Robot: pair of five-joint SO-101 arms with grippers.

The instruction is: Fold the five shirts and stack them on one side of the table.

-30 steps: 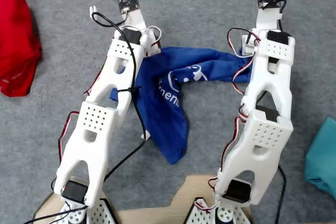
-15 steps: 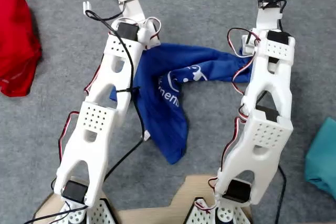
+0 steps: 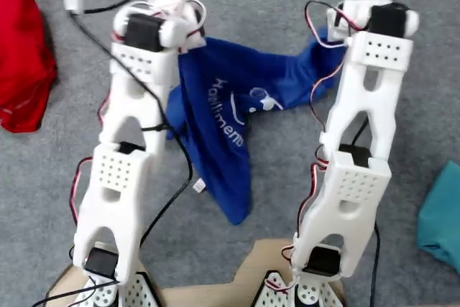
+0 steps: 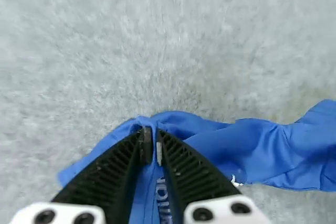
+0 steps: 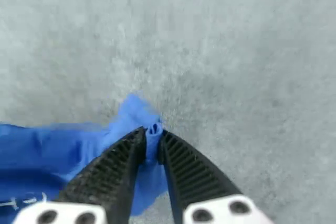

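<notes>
1. Blue shirt (image 3: 223,127) is the one being handled. Its loose tail lies on the gray table (image 3: 287,177) closest to the arm bases, at about 6 o'clock from the table's middle and between the two arms.
2. Off at 4 o'clock, at the table's edge, a teal shirt (image 3: 442,221) sits bunched up, well apart from the blue cloth.
3. Farther out, the blue cloth widens and stretches across between the two wrists, with white lettering (image 3: 228,109) showing on its upper face.
4. The left arm (image 3: 118,177) stands on the 9 o'clock side of the cloth. The left gripper (image 4: 151,142) is clenched on a folded edge of the shirt, with blue fabric pinched between its black fingers (image 4: 181,163).
5. The right arm (image 3: 359,163) stands on the 3 o'clock side. The right gripper (image 5: 152,137) is clamped on a small bunched corner at the cloth's 2 o'clock end, and fabric pokes out past its tips.
6. Farthest to the side, at 10 o'clock, a red shirt (image 3: 21,55) lies heaped at the table's edge, well apart from both arms.
</notes>
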